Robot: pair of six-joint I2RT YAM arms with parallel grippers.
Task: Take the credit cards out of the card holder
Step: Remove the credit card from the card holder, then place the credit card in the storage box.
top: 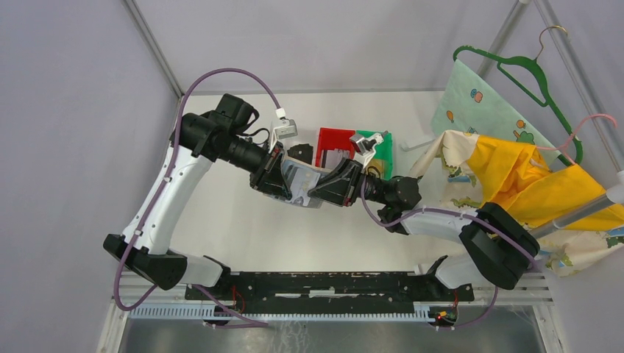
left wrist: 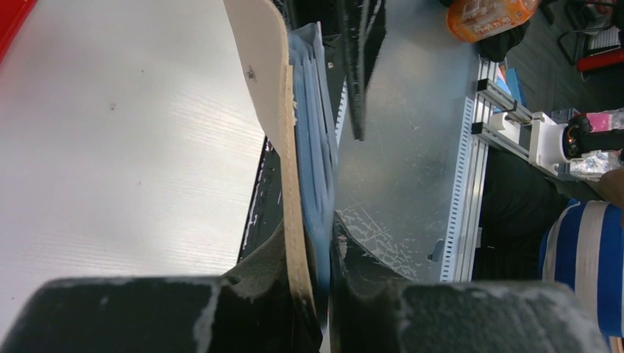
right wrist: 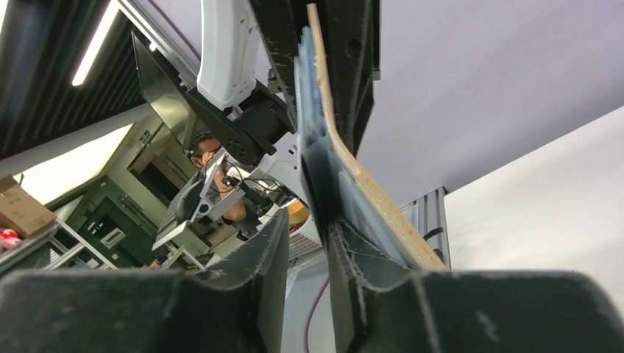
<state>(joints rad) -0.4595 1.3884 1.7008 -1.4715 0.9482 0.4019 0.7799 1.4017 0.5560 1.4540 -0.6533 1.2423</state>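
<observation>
The tan card holder (top: pixel 300 181) hangs in the air over the table's middle, its blue-grey inner panel facing up. My left gripper (left wrist: pixel 316 246) is shut on one end of it, with the tan cover (left wrist: pixel 269 95) and the blue inner layers (left wrist: pixel 313 147) pinched edge-on between the fingers. My right gripper (right wrist: pixel 305 239) is nearly shut at the holder's other end. Its gap is empty, and the card holder (right wrist: pixel 364 187) runs along the outside of one finger (right wrist: pixel 360 257). I cannot make out the credit cards apart from the holder's thin pale-blue layers.
A white bin (top: pixel 300 151), a red bin (top: pixel 335 140) and a green bin (top: pixel 387 151) stand just behind the grippers. Yellow and patterned cloth (top: pixel 515 176) and a green hanger (top: pixel 519 73) lie at the right. The arms' base rail (top: pixel 316 283) runs along the near edge.
</observation>
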